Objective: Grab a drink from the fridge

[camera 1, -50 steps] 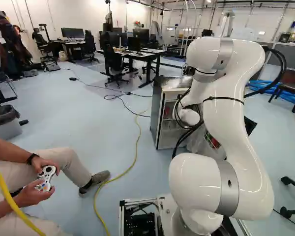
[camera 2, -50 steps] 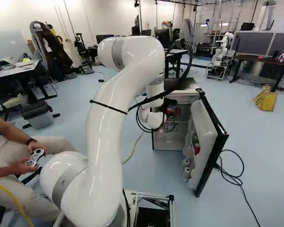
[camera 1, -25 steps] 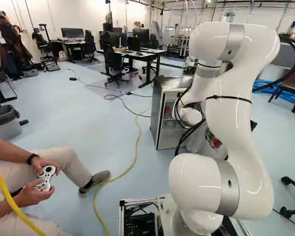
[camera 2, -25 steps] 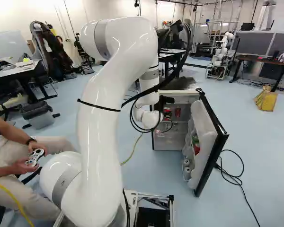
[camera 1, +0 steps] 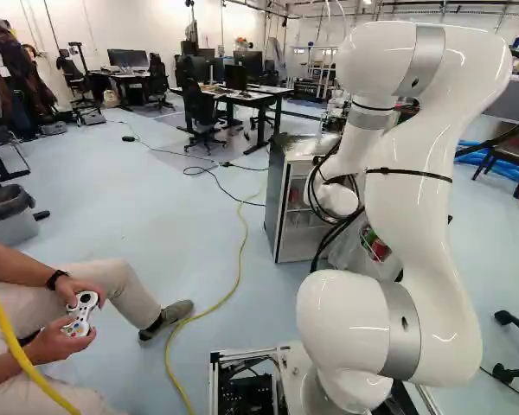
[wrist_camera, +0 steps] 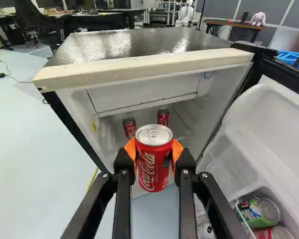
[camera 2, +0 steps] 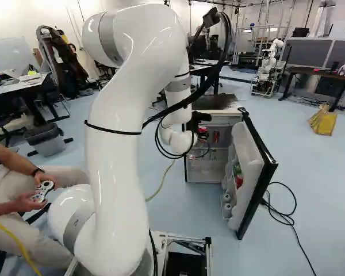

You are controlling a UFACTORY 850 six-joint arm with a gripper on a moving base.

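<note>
In the right base view my gripper shows as a dark shape at the fridge front, its fingertips too small to make out. The wrist view has the gripper shut on a red drink can, held upright between both orange pads. The can is in front of the fridge opening, below the level of the pale top edge. Behind it, inside the fridge, stand two more red cans, one beside the other. The fridge door hangs open, with a green can and a red can on its shelf.
The open door juts toward the base beside the arm. A seated person with a controller is near the base, beside a yellow cable. Another robot stands far back. Black cables lie beyond the door.
The arm has drawn back and its elbow has risen. The gripper, with the can held in it, has shifted a little back and upward at the fridge. The base has not moved.
</note>
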